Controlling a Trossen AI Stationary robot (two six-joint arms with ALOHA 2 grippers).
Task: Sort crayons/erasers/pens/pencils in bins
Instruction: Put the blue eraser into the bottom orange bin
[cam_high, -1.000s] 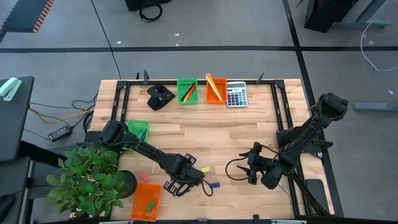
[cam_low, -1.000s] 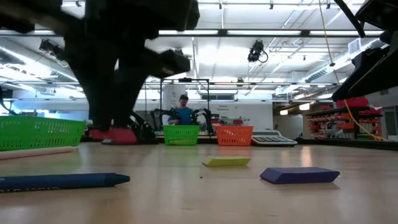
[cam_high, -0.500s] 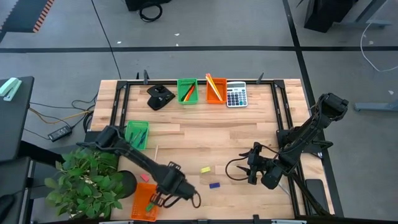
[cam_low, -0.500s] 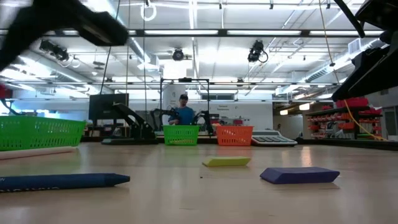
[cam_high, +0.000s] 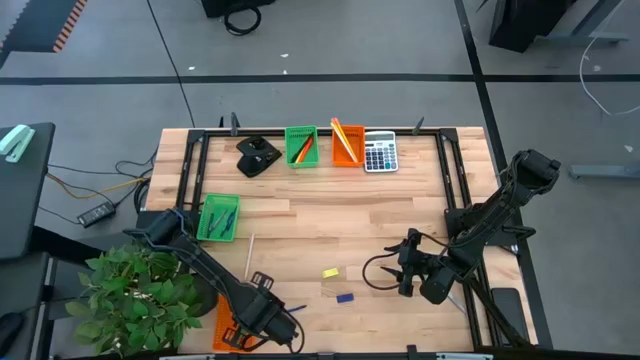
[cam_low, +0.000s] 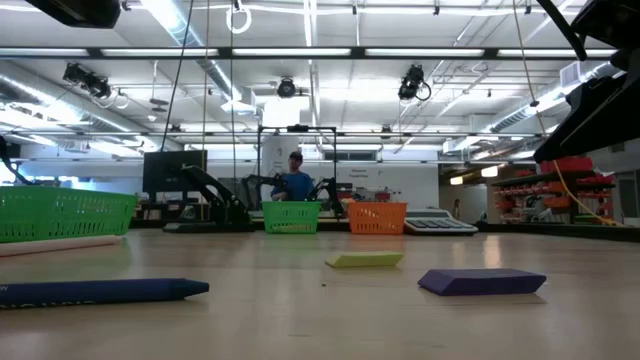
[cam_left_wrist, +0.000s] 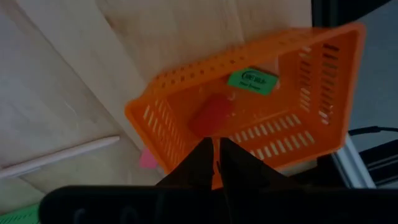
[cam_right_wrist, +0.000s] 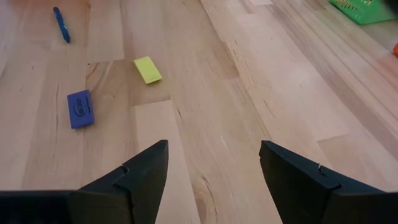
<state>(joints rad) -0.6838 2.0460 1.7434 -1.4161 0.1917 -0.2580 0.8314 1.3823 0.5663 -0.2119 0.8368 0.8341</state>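
Left hand: fingers nearly together, gripping nothing visible, above orange bin holding green eraser and red eraser; pink eraser beside bin. Right hand: open, idle. Ahead of it, unsorted on surface: yellow eraser, blue eraser, blue pen

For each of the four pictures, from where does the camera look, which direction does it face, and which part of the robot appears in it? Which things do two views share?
High view: above the table, facing straight down; both arms show, left gripper over the orange bin.
Low view: at table-top height, facing level across the table into the room; dark arm parts at the edges.
Left wrist view: on the left arm, facing down into the orange bin; nearly shut fingers.
Right wrist view: on the right arm, facing across the tabletop; right gripper open.
Shared: yellow eraser, blue eraser and blue pen, also in the low view.
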